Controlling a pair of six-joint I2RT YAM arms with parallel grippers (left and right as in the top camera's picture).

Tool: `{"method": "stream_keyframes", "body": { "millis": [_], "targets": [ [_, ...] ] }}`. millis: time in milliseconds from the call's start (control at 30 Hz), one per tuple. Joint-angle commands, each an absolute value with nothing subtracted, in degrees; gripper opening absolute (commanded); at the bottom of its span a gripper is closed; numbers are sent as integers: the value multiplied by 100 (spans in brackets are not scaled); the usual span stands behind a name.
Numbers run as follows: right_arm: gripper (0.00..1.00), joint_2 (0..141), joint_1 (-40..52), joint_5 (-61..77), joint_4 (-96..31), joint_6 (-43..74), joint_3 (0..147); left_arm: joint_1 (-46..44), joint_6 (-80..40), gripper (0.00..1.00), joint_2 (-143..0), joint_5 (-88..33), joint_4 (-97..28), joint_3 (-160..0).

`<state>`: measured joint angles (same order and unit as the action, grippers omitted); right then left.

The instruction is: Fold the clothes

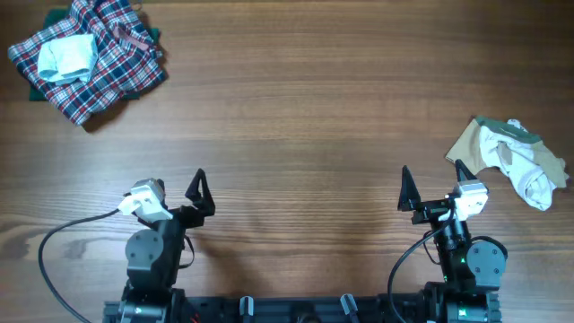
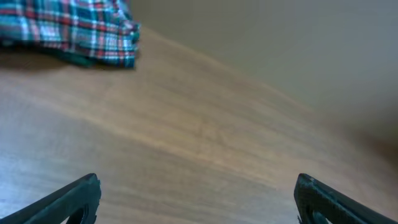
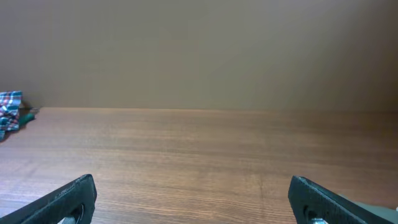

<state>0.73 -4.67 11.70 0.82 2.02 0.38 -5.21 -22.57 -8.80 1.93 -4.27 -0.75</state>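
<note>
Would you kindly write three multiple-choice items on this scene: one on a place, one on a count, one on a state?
1. Where on the table does the plaid garment lie? A far left corner; B centre; C near right edge.
2. How many heaps of clothes are there? A one; B two; C four.
3. How are the left gripper and right gripper? A both open, empty; B both shut; C left shut on cloth.
1 A: it lies far from the arms, leftward. 2 B: its heap plus the beige-and-white heap. 3 A: wrist views show fingers apart over bare wood.
</note>
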Motion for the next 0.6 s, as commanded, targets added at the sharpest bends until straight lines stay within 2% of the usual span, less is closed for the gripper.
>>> {"method": "stream_keyframes", "body": {
  "millis": [0,133,567],
  "targets": [
    [100,21,-491,1140,93,152,30,-495,-1721,100,-631,43,-429,-32],
    [100,21,-491,1140,93,150,30,-495,-1697,100,-8,3,-403,-32],
    [100,21,-491,1142,93,150,30,-27,-1691,100,-12,-60,-429,-32]
  ]
}}
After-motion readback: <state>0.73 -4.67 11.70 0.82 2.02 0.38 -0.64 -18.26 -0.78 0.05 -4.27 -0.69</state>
